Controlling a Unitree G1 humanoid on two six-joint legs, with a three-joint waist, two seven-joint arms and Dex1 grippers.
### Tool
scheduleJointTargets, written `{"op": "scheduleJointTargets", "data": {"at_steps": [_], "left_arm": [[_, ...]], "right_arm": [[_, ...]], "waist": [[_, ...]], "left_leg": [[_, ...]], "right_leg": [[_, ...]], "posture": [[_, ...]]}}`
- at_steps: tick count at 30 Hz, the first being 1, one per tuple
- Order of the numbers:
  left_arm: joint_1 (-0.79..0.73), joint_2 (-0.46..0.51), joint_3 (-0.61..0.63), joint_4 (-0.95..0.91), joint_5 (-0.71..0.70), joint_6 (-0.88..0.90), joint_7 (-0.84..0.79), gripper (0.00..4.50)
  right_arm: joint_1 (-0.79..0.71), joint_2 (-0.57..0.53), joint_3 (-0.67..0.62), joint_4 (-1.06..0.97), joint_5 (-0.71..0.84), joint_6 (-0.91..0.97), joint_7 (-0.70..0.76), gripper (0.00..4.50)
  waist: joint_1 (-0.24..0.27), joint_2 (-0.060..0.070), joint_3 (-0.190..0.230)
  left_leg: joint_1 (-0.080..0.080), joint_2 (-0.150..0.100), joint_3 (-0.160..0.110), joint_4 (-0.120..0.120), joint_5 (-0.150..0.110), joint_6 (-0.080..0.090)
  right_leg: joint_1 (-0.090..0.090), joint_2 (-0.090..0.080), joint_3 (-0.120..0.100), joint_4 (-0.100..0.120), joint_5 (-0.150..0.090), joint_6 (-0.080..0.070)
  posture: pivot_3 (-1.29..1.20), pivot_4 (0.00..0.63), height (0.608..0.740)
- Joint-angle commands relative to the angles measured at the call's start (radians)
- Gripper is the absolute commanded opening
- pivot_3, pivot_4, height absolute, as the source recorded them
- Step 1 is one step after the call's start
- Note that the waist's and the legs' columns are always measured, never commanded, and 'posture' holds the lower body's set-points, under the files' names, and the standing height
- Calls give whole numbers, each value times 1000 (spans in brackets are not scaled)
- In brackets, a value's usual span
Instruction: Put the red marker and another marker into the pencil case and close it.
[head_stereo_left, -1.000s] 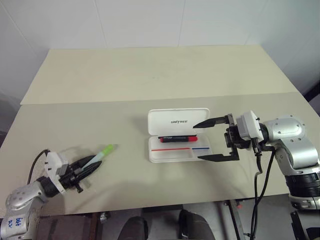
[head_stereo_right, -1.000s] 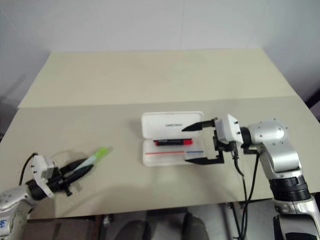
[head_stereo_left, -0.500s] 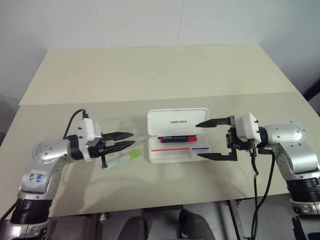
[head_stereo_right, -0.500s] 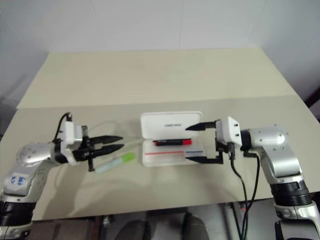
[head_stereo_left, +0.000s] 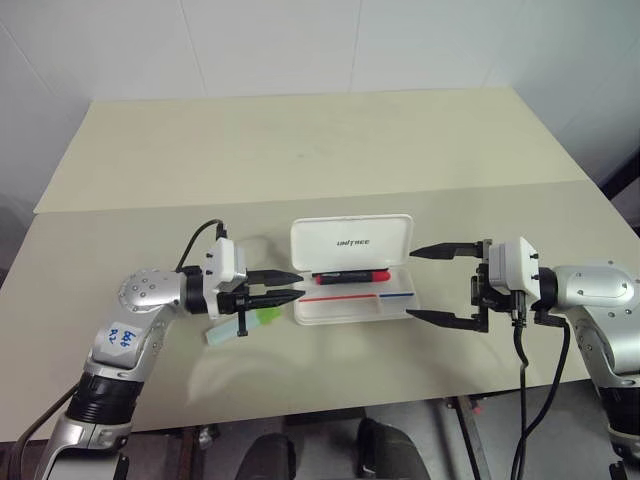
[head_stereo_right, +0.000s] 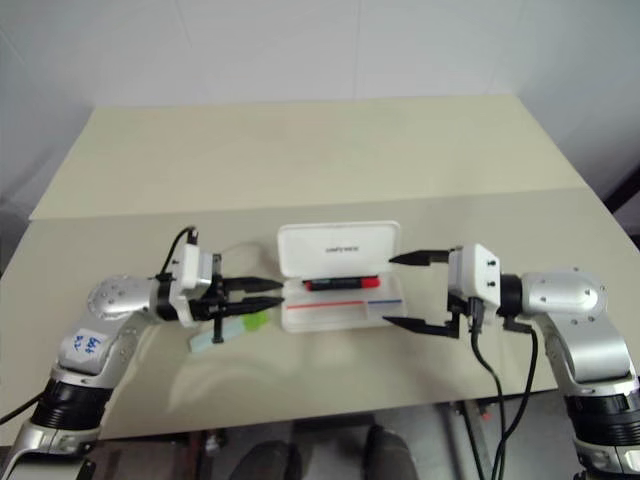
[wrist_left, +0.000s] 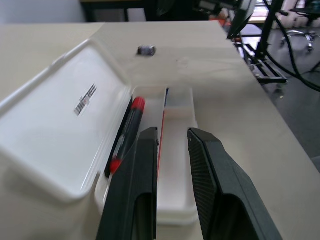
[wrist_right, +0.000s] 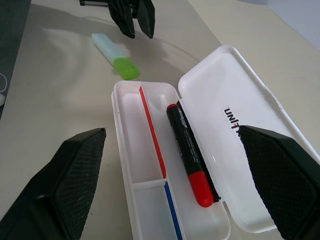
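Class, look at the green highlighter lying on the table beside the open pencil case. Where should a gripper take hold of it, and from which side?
Probably the green highlighter is best gripped at mid-barrel, from above, jaws across its width. It lies flat and aslant on the table, apart from the pencil case, with bare surface along both long sides.

Left gripper (head_stereo_left: 297, 287) swung caseward; highlighter (head_stereo_left: 243, 326) dropped (on table).
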Motion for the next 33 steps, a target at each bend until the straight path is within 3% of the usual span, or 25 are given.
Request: {"op": "scheduleJointTargets", "data": {"at_steps": [1,3,6,10,21,33], "left_arm": [[62,39,95,-5,-38,19,15,1029],[97,55,132,-8,-52,43,27,1195],[169,82,213,22,-30,-13,32,1868],[221,88,250,37,-16,-69,20,3317],[328,59,219,14,-8,-97,24,3317],[335,49,172,232,89,-226,14,3317]], "right_arm": [[-10,-8,-22,-23,20,-3,-11,4500],[-16,-5,-15,-16,19,-6,-10,4500],[-39,4,4,2,17,-10,-1,4500],[-73,6,22,31,22,-11,28,4500],[-119,8,43,68,16,-20,63,4500],[-114,1,31,53,22,-19,61,4500]], "waist": [[0,0,0],[0,0,0],[0,0,0],[4,0,0],[-3,0,0],[2,0,0]], "left_leg": [[0,0,0,0,0,0],[0,1,0,0,0,0],[0,1,0,0,0,0],[-1,1,-1,0,0,0],[0,1,0,-1,0,0],[0,2,0,-1,0,0]], "right_leg": [[0,0,0,0,0,0],[0,1,0,0,0,0],[0,1,0,0,0,0],[0,1,0,0,0,0],[-1,1,0,0,0,0],[-1,1,0,0,0,-1]], "posture": [[0,150,740],[0,150,740],[0,150,740],[0,150,740],[0,150,740],[0,150,740]]}}
